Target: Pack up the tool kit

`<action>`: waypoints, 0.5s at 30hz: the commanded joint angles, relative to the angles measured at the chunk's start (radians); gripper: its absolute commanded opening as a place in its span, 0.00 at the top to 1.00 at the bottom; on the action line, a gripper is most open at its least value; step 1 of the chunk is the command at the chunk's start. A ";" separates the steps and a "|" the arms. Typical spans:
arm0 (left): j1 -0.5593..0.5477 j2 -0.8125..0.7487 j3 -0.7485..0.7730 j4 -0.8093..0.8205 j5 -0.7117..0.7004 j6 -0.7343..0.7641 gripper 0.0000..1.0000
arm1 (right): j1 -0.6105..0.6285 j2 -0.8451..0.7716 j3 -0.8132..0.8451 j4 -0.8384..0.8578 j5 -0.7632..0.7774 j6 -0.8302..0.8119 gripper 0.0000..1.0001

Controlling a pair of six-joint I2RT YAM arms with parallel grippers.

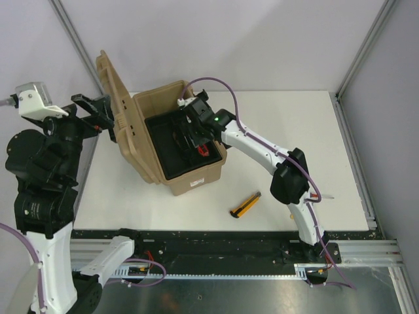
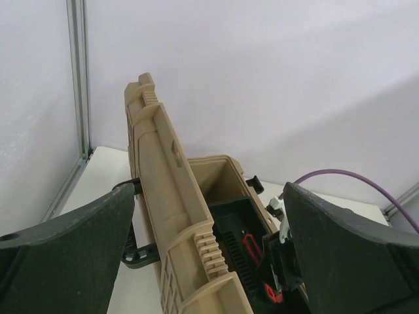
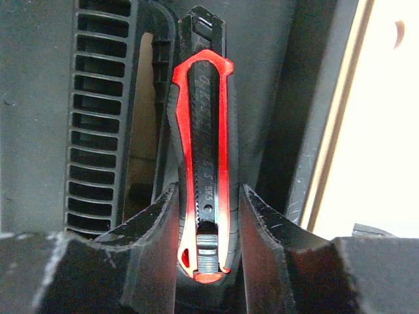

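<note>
- Over the open tan case (image 1: 180, 180) on the left half of the table (image 1: 294, 124), the right gripper (image 3: 206, 196) reaches down into the black tray (image 3: 39, 131), its jaws opening around a red-and-black knife (image 3: 203, 131).
- That knife is lengthwise between the fingers, low inside the tray and just beside a slotted grille (image 3: 98, 118). Whether it already rests on the tray floor cannot be told.
- At the raised lid (image 2: 163, 196), the left gripper (image 2: 209, 196) has its jaws spread wide with nothing between them, not clamped. Whether either finger touches the lid is unclear.
- The step in hand appears to be setting the first knife into the case.
- The next move likely calls for settling it flat in its slot, spreading the jaws further, and lifting straight up so the knife is not dragged out.
- A yellow-and-black knife (image 1: 245, 205) lies on the table in front of the case, well apart from both grippers and not yet packed. The lid is not yet shut.
- From above, the right arm covers much of the tray. The left wrist camera cuts off the case's base, and neither knife's blade can be seen.
</note>
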 commanded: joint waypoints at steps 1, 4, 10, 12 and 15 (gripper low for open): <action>-0.004 -0.002 0.024 0.024 0.007 -0.005 0.01 | -0.005 0.003 0.044 0.013 0.028 0.014 0.59; -0.004 -0.002 0.022 0.023 0.008 -0.006 0.01 | -0.003 -0.013 0.051 0.023 0.029 0.021 0.52; -0.004 -0.004 0.018 0.022 0.018 -0.012 0.00 | -0.003 -0.082 0.042 0.049 0.036 0.043 0.44; -0.004 -0.005 0.018 0.024 0.025 -0.015 0.01 | -0.003 -0.114 0.031 0.050 0.053 0.057 0.44; -0.005 -0.002 0.019 0.024 0.055 -0.012 0.01 | -0.003 -0.202 -0.027 0.060 0.108 0.100 0.40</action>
